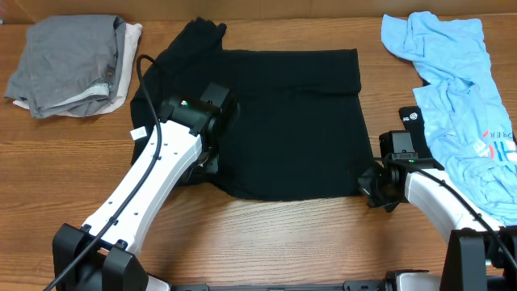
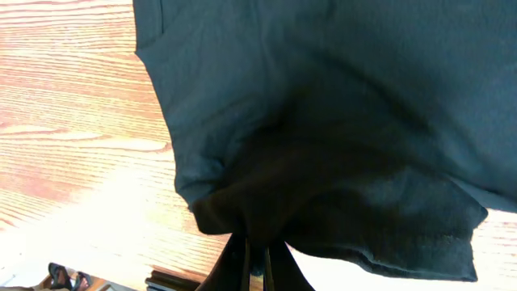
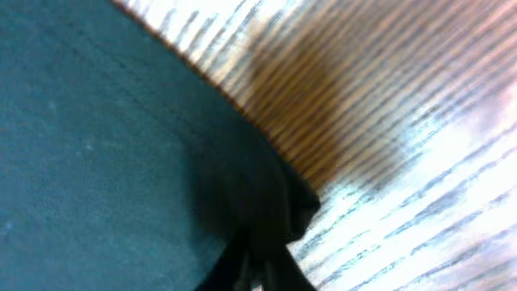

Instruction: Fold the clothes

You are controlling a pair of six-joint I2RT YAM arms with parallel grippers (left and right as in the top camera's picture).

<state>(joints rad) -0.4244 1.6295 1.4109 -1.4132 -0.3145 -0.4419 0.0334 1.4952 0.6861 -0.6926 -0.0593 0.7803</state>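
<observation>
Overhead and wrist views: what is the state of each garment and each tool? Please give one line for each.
black T-shirt: spread flat, held at both lower corners.
left tool: shut on the black T-shirt's lower left edge.
right tool: shut on its lower right corner.
light-blue garment: crumpled, not folded.
grey garment: folded, on top of the pile.
off-white garment: mostly hidden under the grey garment.

The wooden table (image 1: 283,230) carries a black T-shirt (image 1: 291,121) at centre, a grey garment (image 1: 69,61) far left, light-blue clothes (image 1: 452,73) right

Bare table (image 1: 266,234) lies open before the black T-shirt (image 1: 299,121); a light-blue garment (image 1: 452,97) crowds the right edge.
</observation>
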